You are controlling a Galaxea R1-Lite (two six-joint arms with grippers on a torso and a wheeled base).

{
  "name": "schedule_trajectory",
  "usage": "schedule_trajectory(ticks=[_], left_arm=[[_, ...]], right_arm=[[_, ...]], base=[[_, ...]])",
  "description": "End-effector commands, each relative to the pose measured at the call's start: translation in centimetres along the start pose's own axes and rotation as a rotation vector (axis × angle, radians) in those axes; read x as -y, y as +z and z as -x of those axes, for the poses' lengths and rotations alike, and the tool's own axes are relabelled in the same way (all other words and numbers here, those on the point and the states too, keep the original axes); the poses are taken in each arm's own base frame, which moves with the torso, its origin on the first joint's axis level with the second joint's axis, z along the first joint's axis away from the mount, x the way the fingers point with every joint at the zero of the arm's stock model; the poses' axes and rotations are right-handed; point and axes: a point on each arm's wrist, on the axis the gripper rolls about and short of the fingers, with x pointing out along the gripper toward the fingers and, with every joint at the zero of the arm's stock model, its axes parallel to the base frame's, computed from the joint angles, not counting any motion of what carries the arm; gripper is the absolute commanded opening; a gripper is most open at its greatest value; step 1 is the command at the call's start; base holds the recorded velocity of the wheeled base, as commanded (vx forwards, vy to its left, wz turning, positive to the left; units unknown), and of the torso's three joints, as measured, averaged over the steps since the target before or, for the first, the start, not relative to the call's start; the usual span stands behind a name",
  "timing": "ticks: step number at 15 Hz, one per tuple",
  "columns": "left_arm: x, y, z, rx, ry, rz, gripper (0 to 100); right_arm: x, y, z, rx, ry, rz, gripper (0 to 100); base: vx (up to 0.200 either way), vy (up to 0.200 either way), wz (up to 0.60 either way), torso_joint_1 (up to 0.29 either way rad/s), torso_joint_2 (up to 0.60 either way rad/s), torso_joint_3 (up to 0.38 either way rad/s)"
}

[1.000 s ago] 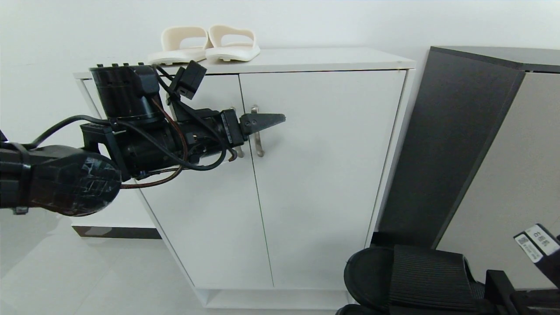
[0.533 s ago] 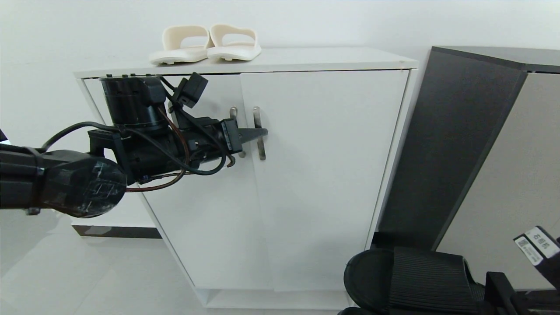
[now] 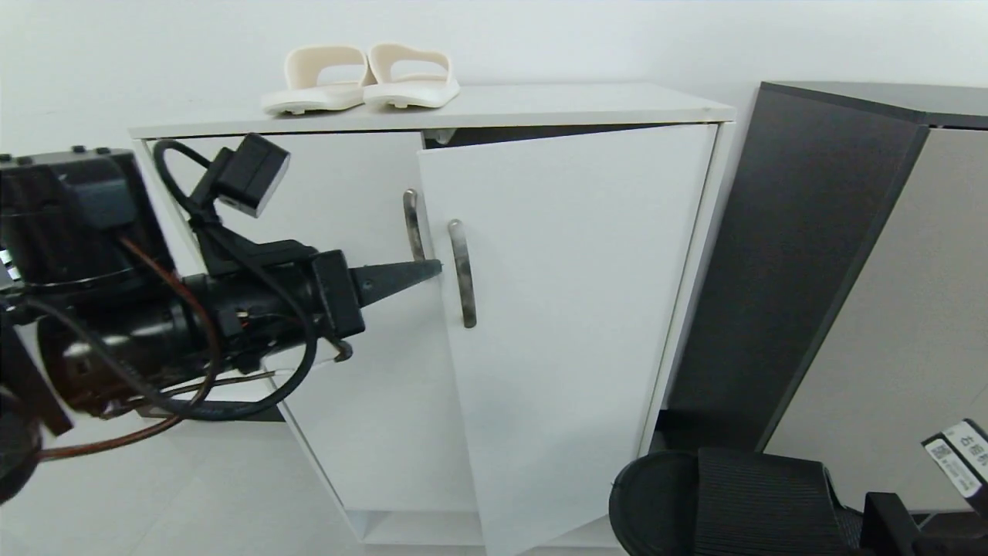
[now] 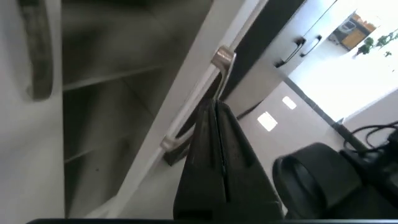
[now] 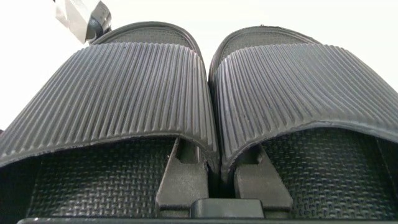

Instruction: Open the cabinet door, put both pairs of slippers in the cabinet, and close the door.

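Head view: the cabinet (image 3: 579, 100) has its right door (image 3: 571, 309) standing partly ajar. The left tool (image 3: 423, 270), fingers pressed together and holding nothing, sits at the door's free edge beside the handle (image 3: 461, 272). The cream slippers (image 3: 363, 76) lie on the cabinet top.

Left wrist view: the tip is beside the handle, not hooked behind it.

Right wrist view: the right tool (image 5: 217, 163) pinches the black slippers (image 5: 118, 87) by their inner walls.

The door-opening step is in hand. The next move calls for a wider swing before the black pair goes in.

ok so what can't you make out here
Inside of the cabinet: in the head view the partly open door covers it; the left wrist view blurs the shelves.
Black slippers: cut off by the head view's bottom edge.
Right gripper: slipper straps hide its fingertips in the right wrist view.
Left gripper: whether its tip touches the handle, left wrist view too blurred.
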Motion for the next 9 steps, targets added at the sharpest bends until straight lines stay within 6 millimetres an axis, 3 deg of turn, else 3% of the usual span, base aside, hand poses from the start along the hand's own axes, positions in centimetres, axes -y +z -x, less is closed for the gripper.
schedule_trajectory(ticks=[1,3,5,7,9], left_arm=[[2.8,-0.4,4.6,0.065,-0.045,-0.04,0],[3.9,-0.3,6.6,0.105,-0.06,-0.059,0],[3.3,0.0,6.8,0.121,-0.023,-0.05,0],[2.1,0.3,6.1,0.116,0.02,-0.021,0],[0.0,0.7,3.9,0.085,0.07,0.006,0]], right_arm=[[0.0,-0.1,0.0,-0.002,0.0,0.001,0],[0.0,-0.2,0.0,-0.006,0.006,-0.001,0],[-0.3,-0.4,0.3,-0.006,0.055,0.002,0],[-0.5,-0.7,0.4,-0.009,0.144,0.002,0],[-0.4,-0.7,0.0,-0.021,0.169,-0.007,0]], base=[[0.0,0.0,0.0,0.0,0.0,0.0],[0.0,0.0,0.0,0.0,0.0,0.0],[0.0,0.0,0.0,0.0,0.0,0.0],[0.0,0.0,0.0,0.0,0.0,0.0],[0.0,0.0,0.0,0.0,0.0,0.0]])
